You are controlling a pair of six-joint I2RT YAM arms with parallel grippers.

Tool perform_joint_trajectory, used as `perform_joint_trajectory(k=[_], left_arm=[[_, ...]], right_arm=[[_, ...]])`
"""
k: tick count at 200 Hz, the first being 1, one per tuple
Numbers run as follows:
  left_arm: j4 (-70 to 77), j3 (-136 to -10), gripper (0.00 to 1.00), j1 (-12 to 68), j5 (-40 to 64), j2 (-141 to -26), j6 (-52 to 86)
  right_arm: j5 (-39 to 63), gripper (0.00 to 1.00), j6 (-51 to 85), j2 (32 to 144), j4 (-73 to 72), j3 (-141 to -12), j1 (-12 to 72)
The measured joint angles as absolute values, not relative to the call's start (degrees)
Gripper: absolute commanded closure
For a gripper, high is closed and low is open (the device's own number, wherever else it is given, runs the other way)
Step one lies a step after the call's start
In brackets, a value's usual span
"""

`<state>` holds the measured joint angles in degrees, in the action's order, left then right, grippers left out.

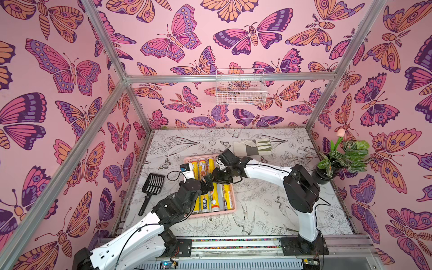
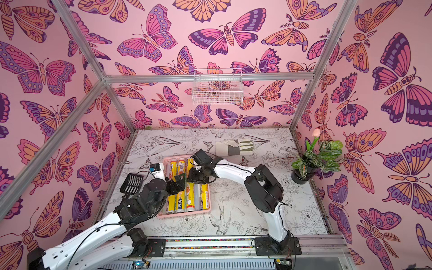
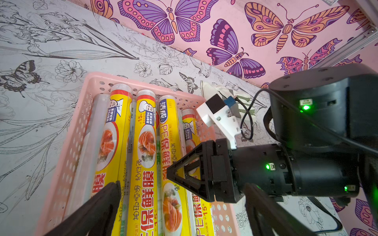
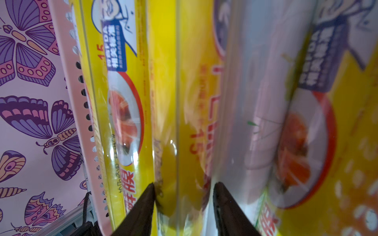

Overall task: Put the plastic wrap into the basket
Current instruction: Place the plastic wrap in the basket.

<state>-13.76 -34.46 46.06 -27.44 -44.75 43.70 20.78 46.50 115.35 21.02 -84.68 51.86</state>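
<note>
Inside the basket (image 3: 92, 78) is laid plastic wrap (image 3: 145, 163) printed "PE保鲜膜", and above the basket the left gripper (image 1: 208, 184) is spread wide, the right gripper (image 4: 184, 194) slightly parted.

The rolls (image 3: 143, 163) are gleaming in glossy, smooth plastic film. The basket (image 3: 81, 126) is showing matt, perforated pink plastic. The scoop (image 1: 153, 184) is looking like dull black plastic, the glove (image 1: 252, 147) like coarse cloth. The wire basket (image 1: 240, 97) is showing white-coated metal; the frame (image 1: 175, 78) is showing dull bare metal. The table (image 1: 257, 198) is looking matt.
</note>
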Motion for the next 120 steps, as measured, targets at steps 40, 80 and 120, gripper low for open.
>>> perform_joint_trajectory(k=[40,80,120], left_arm=[[-13.8,-34.5,0.0,46.1,-27.4,-44.8,43.7],[-13.8,-34.8,0.0,46.1,-27.4,-45.9,43.7],[-13.8,-35.5,0.0,46.1,-27.4,-47.0,43.5]], right_arm=[[18.4,0.47,46.7,113.8,20.9,-83.3,51.9],[13.9,0.46,45.7,107.7,21.0,-80.1,51.9],[4.9,0.44,43.0,97.1,21.0,-75.4,51.9]])
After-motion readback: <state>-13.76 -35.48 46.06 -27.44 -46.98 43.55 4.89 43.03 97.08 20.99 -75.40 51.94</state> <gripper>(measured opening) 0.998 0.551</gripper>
